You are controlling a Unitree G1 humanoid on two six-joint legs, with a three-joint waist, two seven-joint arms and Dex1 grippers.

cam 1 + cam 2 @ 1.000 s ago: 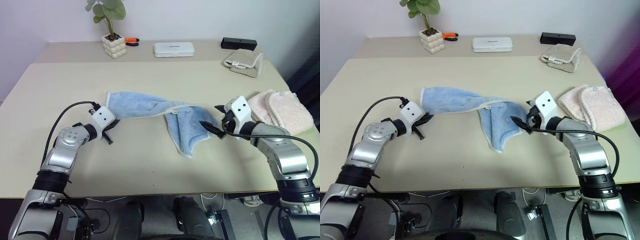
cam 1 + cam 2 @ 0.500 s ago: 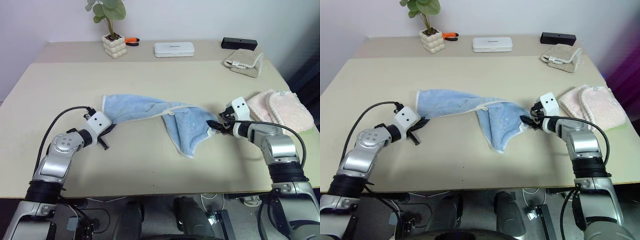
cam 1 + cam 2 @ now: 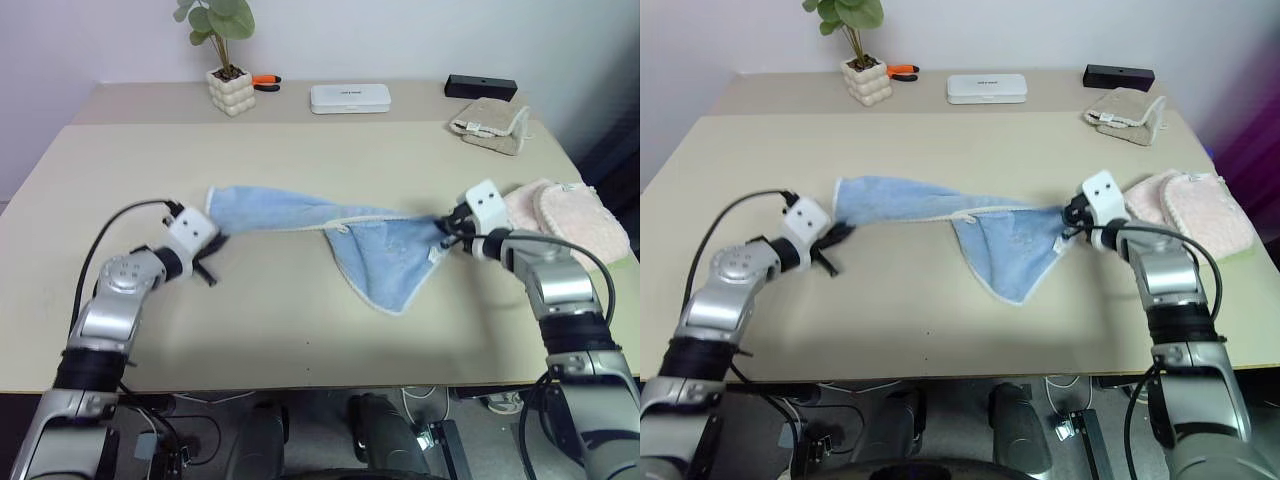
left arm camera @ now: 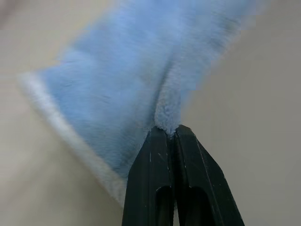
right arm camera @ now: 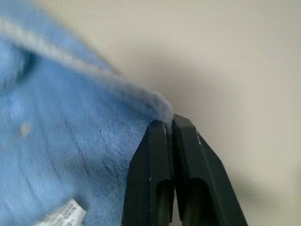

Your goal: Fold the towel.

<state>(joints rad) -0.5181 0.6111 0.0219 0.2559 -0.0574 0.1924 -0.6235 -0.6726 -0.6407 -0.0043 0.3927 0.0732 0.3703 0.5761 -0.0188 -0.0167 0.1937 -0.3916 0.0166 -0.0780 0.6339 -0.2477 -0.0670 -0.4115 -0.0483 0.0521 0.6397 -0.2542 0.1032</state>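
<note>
- The towel [image 3: 340, 235], light blue with a whitish stitched edge, is stretched across the middle of the desk [image 3: 300, 330] between the two grippers.
- Its upper edge runs almost straight from one gripper to the other, and a pointed flap hangs down from the right half, with its tip resting on the desk surface.
- A small white tag [image 5: 63, 214] is visible on the towel near the right gripper.
- The left gripper [image 3: 210, 250] has its jaws closed on the left end of the towel; in the left wrist view the two black fingers [image 4: 155, 179] are pressed together with a pinch of blue cloth between their tips.
- The right gripper [image 3: 446, 227] has its jaws closed on the right corner of the towel, and the right wrist view shows the whitish edge caught at the tips.
- Just beside the right gripper, on the right side of the desk, lies a fluffy pink towel [image 3: 570, 218].
- Further back on the right lies a small beige folded cloth [image 3: 490, 124], and behind it a black box [image 3: 481, 86].
- At the back centre there is a flat white case [image 3: 348, 97].
- To its left stands a potted plant [image 3: 228, 75] in a white bumpy pot, with an orange-handled tool [image 3: 264, 81] just beside it.
</note>
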